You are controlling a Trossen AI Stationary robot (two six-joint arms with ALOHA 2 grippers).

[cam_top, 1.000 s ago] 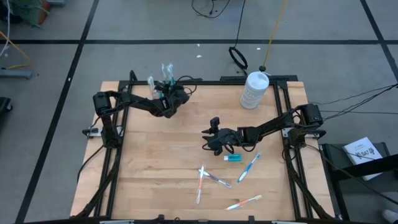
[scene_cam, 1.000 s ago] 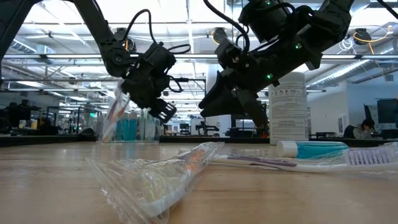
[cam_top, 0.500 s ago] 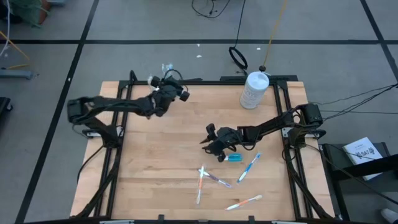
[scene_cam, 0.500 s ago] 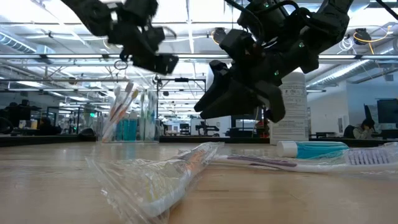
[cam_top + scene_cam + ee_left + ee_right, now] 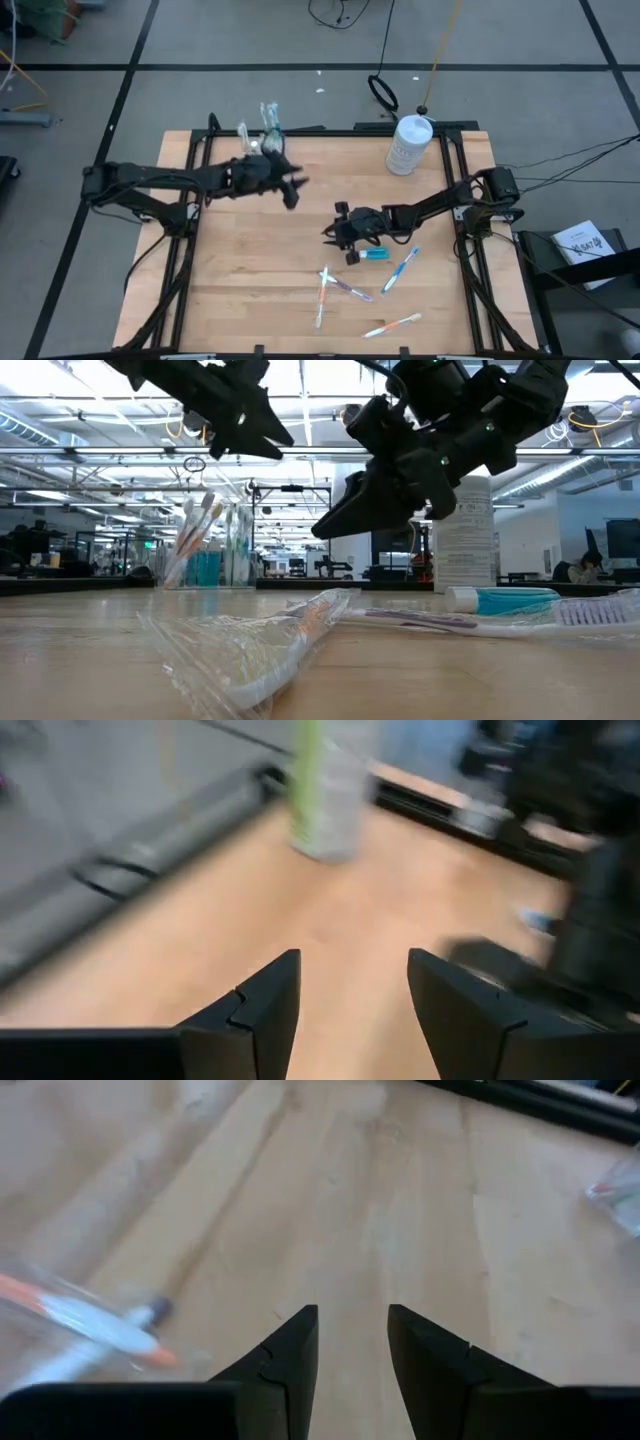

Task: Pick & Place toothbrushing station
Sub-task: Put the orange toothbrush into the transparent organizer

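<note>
two arms work a toothbrushing station, one pick pending.
the clear cup [image 5: 262,140] stands at the table's far edge with several brushes upright in it; loose toothbrushes [image 5: 340,288] and a teal toothpaste tube [image 5: 375,254] lie near the front. the right gripper [image 5: 345,232], fingers slightly apart and empty, hovers just beside the tube (likely the next grasp, needing a descent). the left gripper [image 5: 292,187], spread and empty, hangs near the cup. the white bottle's [image 5: 462,532] label is unreadable.
</note>
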